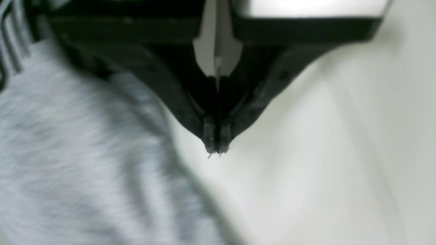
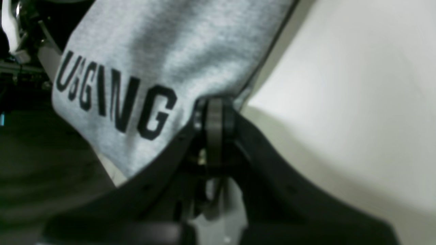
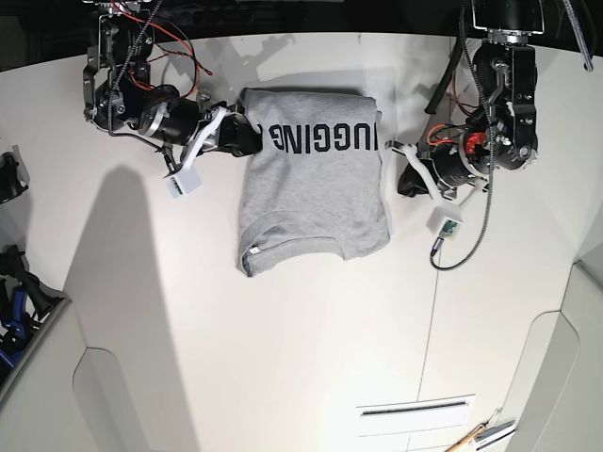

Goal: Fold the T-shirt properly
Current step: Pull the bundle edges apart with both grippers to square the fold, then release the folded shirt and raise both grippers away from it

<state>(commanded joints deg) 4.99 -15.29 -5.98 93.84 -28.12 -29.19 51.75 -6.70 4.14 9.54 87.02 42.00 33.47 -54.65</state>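
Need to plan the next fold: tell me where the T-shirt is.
In the base view, the T-shirt lies on the white table, upper centre, between both arms; the right gripper pinches its lettered edge.

Grey T-shirt (image 3: 316,193) on white table, lettered band folded over top

a white table (image 3: 283,358) fills nearly the whole base view, lit evenly, with soft grey shadows on its left half. a thin seam runs down its right half toward a narrow slot (image 3: 413,409) near the bottom edge. rounded cut-outs shape the bottom-left and bottom-right corners. beyond the top edge the room is dark. a pencil-like item (image 3: 476,437) lies at the bottom edge.
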